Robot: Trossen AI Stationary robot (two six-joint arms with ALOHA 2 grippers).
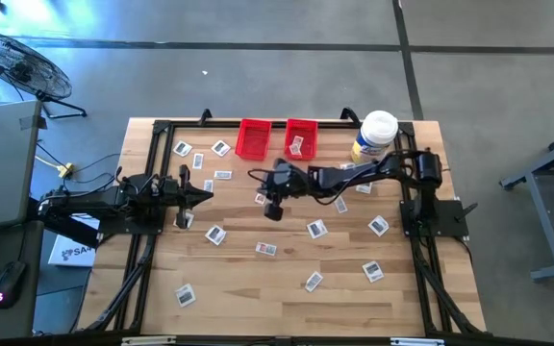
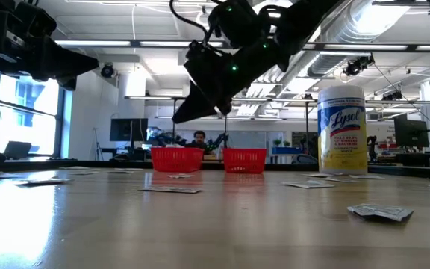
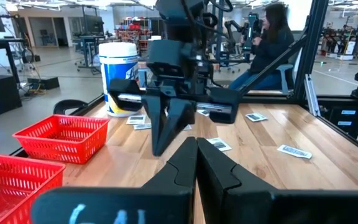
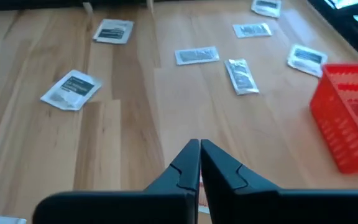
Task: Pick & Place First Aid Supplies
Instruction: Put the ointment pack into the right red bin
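High view showed right gripper (image 1: pixel 274 208) over table's (image 1: pixel 287 288) middle, fingers pressed together; whether thin packet sat pinched between them could not be told. Left gripper (image 1: pixel 200 195) waited at left, clenched on nothing. Packets (image 1: pixel 316 229) lay scattered over wood; two packets (image 1: pixel 297 146) already rested in right-hand red bin (image 1: pixel 302 137), left-hand bin (image 1: pixel 253 138) beside it. Jar (image 1: pixel 375 135) stood at far right corner. Step judged: between picks. Next move likely called for carrying to bin if loaded, otherwise opening above nearest packet.
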